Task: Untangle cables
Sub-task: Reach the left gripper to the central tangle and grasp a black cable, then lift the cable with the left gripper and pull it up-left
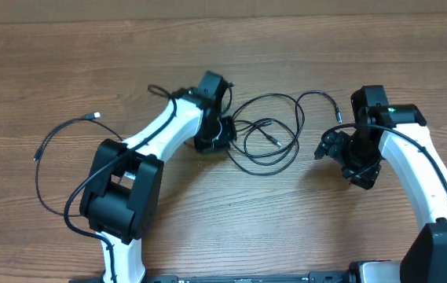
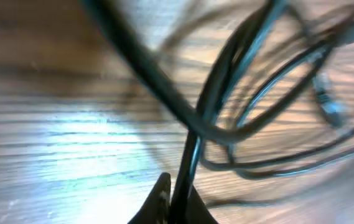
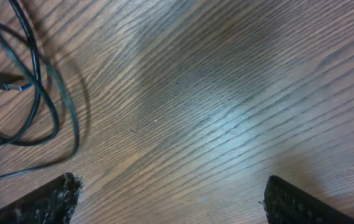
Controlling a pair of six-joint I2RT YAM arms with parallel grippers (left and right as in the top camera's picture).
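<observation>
Low in the left wrist view, the left fingers (image 2: 155, 208) clench one strand of the cables (image 1: 274, 143), which lie looped together mid-frame on the surface (image 1: 231, 228); the right fingers (image 3: 46, 202) gape empty just right of them, so untangling seems barely begun.

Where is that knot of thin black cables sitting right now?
In the overhead view, the cables lie in the middle of the table, their left edge pinched by the left gripper, the open right gripper just to their right.
</observation>
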